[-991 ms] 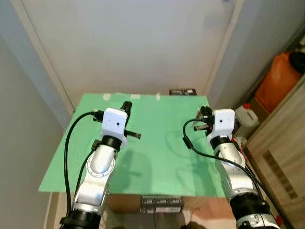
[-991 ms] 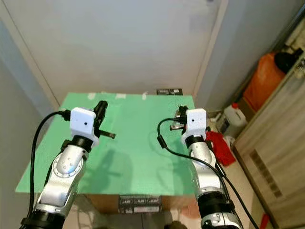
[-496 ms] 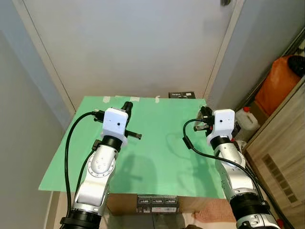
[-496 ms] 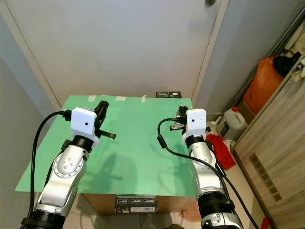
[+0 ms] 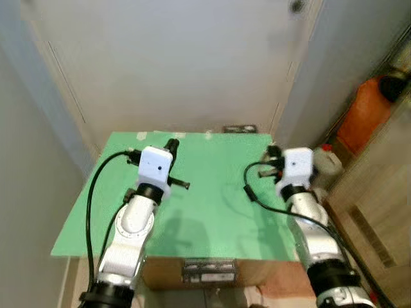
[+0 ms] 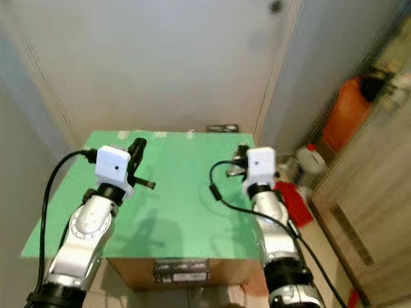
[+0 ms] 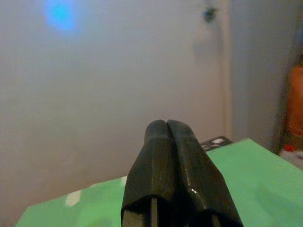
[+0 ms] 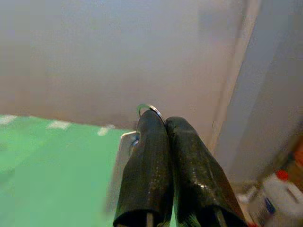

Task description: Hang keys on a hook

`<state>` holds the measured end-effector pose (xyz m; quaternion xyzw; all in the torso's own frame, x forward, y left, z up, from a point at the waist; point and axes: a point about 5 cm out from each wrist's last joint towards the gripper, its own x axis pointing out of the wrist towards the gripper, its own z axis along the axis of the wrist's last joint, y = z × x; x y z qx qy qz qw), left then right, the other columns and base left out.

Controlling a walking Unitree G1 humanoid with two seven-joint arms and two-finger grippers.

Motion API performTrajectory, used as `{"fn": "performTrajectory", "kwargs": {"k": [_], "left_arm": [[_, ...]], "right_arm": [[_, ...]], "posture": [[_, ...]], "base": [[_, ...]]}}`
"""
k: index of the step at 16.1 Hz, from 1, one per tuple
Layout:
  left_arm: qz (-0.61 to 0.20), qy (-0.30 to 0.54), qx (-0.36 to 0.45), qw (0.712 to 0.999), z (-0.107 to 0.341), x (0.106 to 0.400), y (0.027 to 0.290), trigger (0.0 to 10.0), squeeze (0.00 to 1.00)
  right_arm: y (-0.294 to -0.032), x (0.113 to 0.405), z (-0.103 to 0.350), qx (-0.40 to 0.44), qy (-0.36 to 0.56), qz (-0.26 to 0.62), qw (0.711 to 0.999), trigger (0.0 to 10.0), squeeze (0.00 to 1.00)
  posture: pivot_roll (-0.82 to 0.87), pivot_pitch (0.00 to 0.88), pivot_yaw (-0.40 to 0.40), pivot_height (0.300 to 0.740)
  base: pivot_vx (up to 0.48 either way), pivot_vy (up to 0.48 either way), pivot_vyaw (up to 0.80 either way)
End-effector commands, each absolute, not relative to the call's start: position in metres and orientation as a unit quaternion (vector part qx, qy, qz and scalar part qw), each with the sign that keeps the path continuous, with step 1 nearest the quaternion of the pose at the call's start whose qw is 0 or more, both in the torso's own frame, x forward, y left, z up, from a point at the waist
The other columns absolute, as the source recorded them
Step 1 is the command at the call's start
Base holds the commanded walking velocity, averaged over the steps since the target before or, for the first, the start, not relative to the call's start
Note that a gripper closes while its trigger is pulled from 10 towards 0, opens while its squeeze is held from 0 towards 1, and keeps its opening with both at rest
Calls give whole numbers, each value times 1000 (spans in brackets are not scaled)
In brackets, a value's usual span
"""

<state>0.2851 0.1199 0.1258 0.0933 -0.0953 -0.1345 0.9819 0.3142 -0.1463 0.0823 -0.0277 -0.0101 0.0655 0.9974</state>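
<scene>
My right gripper [image 8: 165, 120] is shut on a set of keys: a silver key ring [image 8: 149, 109] pokes out above the fingertips and a flat key [image 8: 124, 156] hangs beside them. In the eye views that gripper [image 5: 273, 154] is held over the right part of the green table [image 5: 212, 205]. My left gripper [image 7: 166, 125] is shut with nothing in it, raised over the table's left part [image 5: 171, 144]. A small dark hook [image 5: 297, 6] sits high on the pale wall behind the table, far above both grippers; it is also visible as the hook [image 7: 209, 14] in the left wrist view.
A small black box [image 5: 239, 129] lies at the table's far edge. To the right stand an orange container [image 5: 363, 112], a white jug [image 5: 324, 157] and a wooden cabinet [image 5: 385, 212]; a red cloth [image 6: 292, 199] lies on the floor. A cardboard box [image 5: 205, 273] sits under the table's front.
The whole picture has shifted a little and blurred, so the camera moved. Both arms keep the same pose and the right gripper still holds the keys.
</scene>
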Motion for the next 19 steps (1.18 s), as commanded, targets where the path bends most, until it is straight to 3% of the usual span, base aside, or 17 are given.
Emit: {"fn": "performTrajectory", "kwargs": {"k": [1, 13, 19], "left_arm": [[-152, -93, 93, 980, 127, 287, 113, 10000, 0], [-200, -89, 104, 970, 124, 284, 103, 10000, 0], [-236, -98, 79, 963, 128, 280, 96, 10000, 0]], "right_arm": [[-148, 316, 82, -32, -4, 68, 997, 0, 0], [-150, 314, 78, -32, 4, 65, 997, 0, 0], [-150, 314, 77, -32, 8, 65, 997, 0, 0]], "posture": [[5, 0, 17, 740], [-5, 0, 23, 740], [-6, 0, 25, 740]], "base": [[0, 0, -731], [0, 0, -740], [0, -480, -760]]}}
